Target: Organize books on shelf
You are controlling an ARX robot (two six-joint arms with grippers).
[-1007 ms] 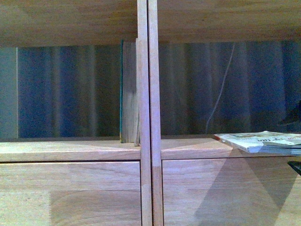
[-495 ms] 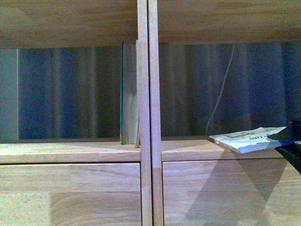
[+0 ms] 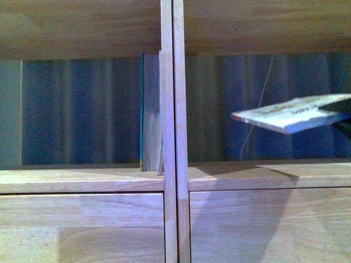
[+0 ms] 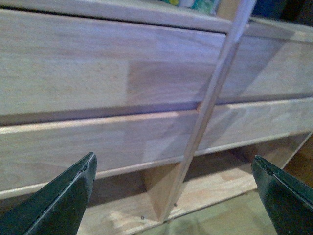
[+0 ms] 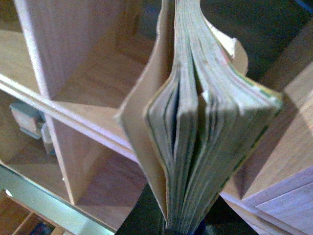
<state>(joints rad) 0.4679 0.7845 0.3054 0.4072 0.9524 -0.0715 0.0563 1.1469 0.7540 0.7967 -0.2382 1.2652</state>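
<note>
My right gripper [image 5: 177, 224] clamps the booklet [image 3: 290, 116] in the air inside the right bay of the shelf [image 3: 247, 176], long axis nearly level, free end dipping toward the central upright [image 3: 174, 137]. My left gripper [image 4: 173, 191] gapes empty.

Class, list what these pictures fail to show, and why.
- Cover print of the booklet: front view, blurred, too small.
- Its held end: front view, past the right edge.
- Title of the teal book: front view, only page edges face us.
- Colourful items: left wrist view, cut by the frame edge.
</note>
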